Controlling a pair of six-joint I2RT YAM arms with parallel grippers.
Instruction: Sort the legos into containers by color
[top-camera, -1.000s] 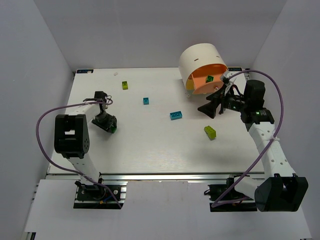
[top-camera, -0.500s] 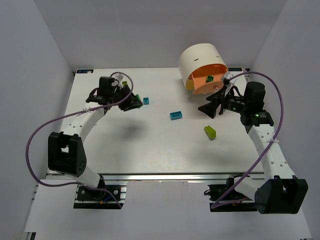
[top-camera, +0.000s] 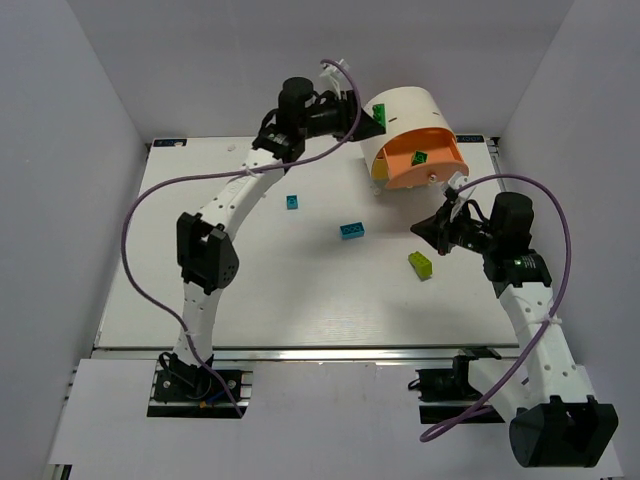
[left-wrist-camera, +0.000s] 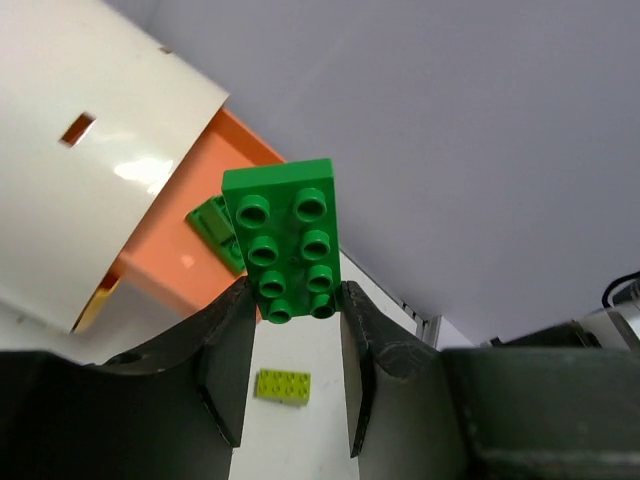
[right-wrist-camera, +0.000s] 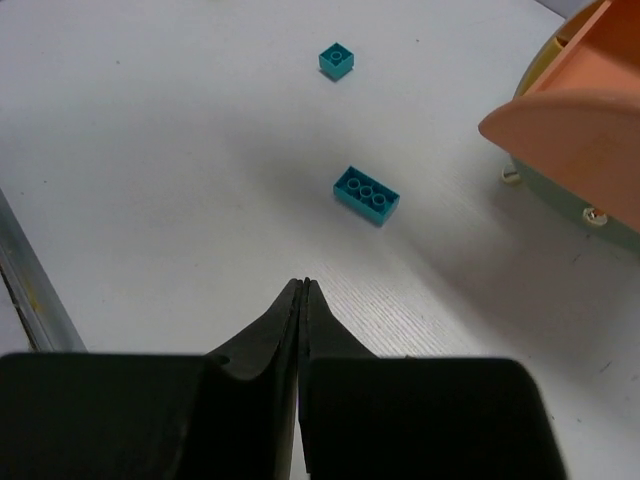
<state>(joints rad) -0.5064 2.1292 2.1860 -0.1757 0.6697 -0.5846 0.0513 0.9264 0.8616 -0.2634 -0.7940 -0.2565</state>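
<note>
My left gripper (top-camera: 374, 118) is raised by the cream cabinet (top-camera: 400, 112) and is shut on a dark green lego (left-wrist-camera: 285, 240), its studs facing the wrist camera. The orange drawer (top-camera: 432, 162) stands pulled out, with another dark green lego (top-camera: 420, 157) inside it. Two cyan legos (top-camera: 351, 231) (top-camera: 292, 202) and a lime lego (top-camera: 421, 264) lie on the table. My right gripper (top-camera: 426, 228) is shut on nothing, high over the table in front of the drawer, with the lime lego just beside it.
A yellow drawer edge (top-camera: 380, 172) shows under the orange one. Purple cables (top-camera: 150, 200) loop off both arms. White walls enclose the table on three sides, and the cabinet stands at the back right. In the right wrist view the orange drawer (right-wrist-camera: 570, 110) overhangs at the upper right.
My left arm has swung from the table's left side up to the cabinet, carrying the dark green lego. My right gripper has shut and drawn back slightly from the drawer.
</note>
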